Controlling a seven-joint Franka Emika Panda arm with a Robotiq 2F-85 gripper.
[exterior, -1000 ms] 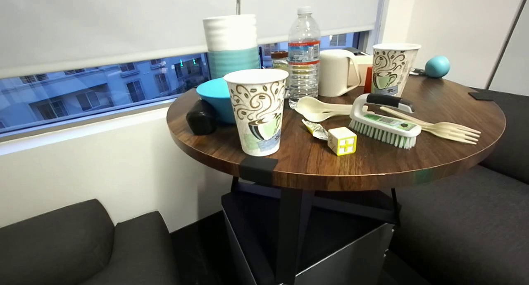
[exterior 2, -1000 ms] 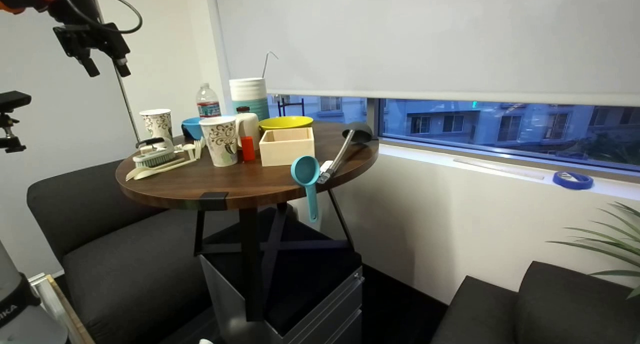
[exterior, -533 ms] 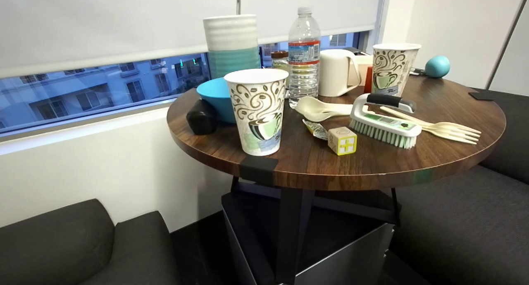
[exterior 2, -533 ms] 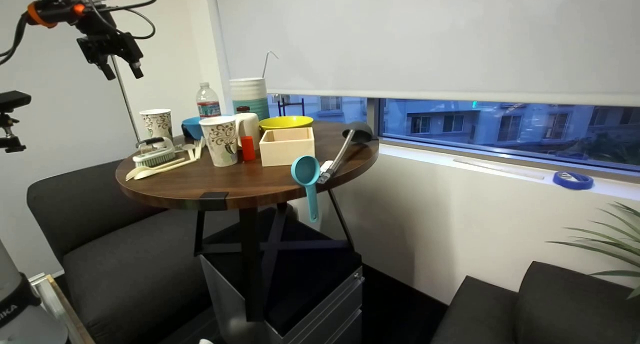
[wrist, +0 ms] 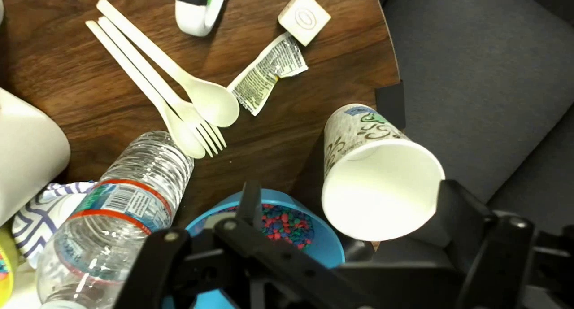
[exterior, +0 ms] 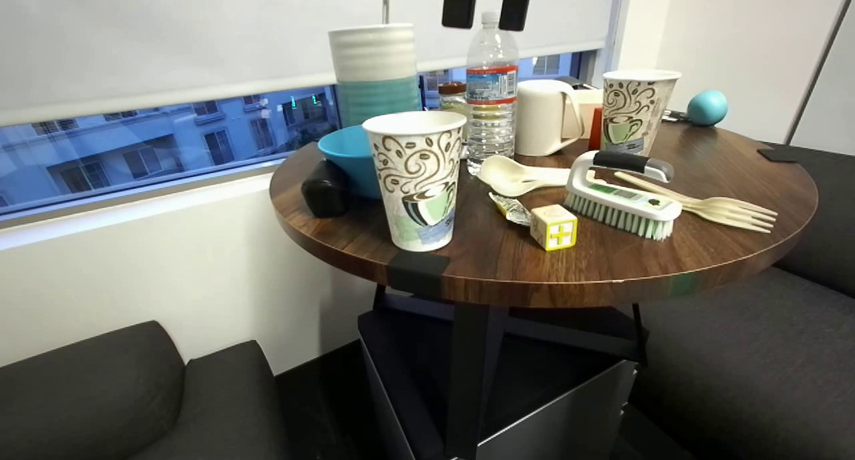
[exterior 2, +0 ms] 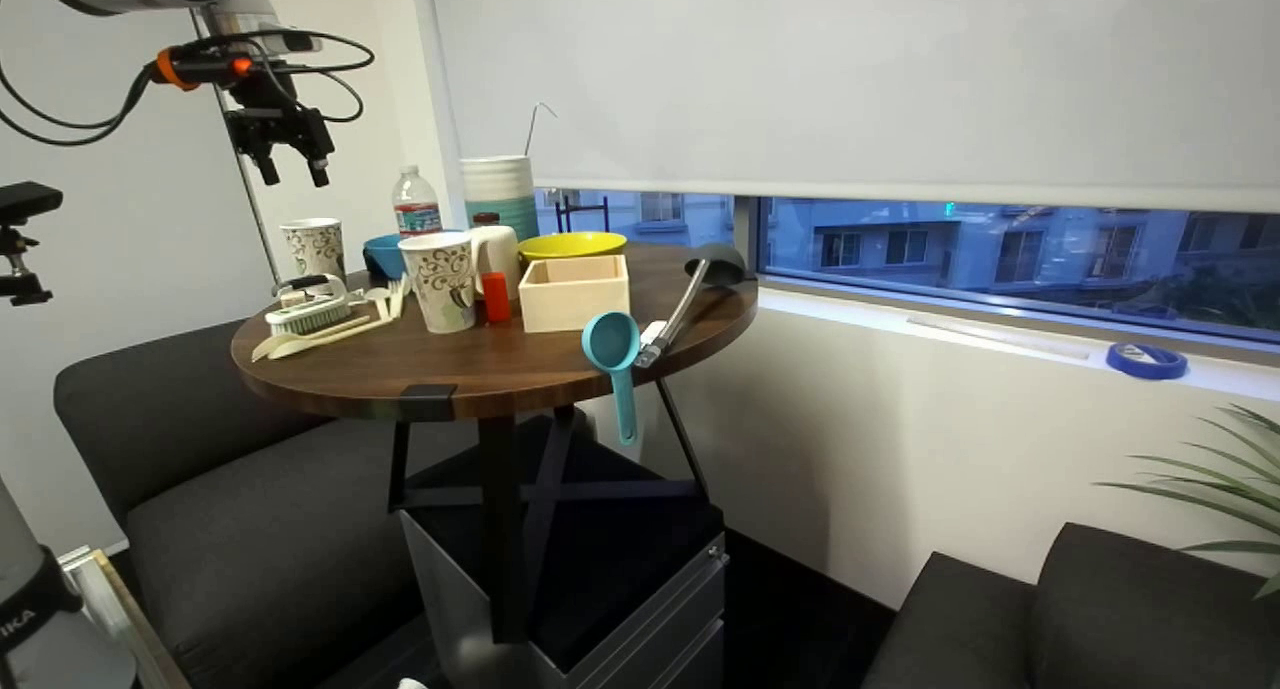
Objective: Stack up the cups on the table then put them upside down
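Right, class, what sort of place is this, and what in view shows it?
Probably a lounge or break corner, perhaps in an office: patterned paper cups stand on a round wooden table, with dark cushioned seating nearby.

Tool (exterior 2: 295, 176) is kinda hanging in the air in an exterior view, pointing down, fingers spread apart. The farther cup (exterior 2: 314, 247) stands upright on the table (exterior 2: 510, 369) behind a scrub brush (exterior 2: 310, 317). The nearer cup (exterior 2: 440, 287) is upright too, well apart from that one, with a red block (exterior 2: 496, 298) just beside it. Also a wooden box (exterior 2: 575, 305), yellow bowl (exterior 2: 545, 251) behind it, and a blue scoop (exterior 2: 614, 354), handle dangling past the table edge.
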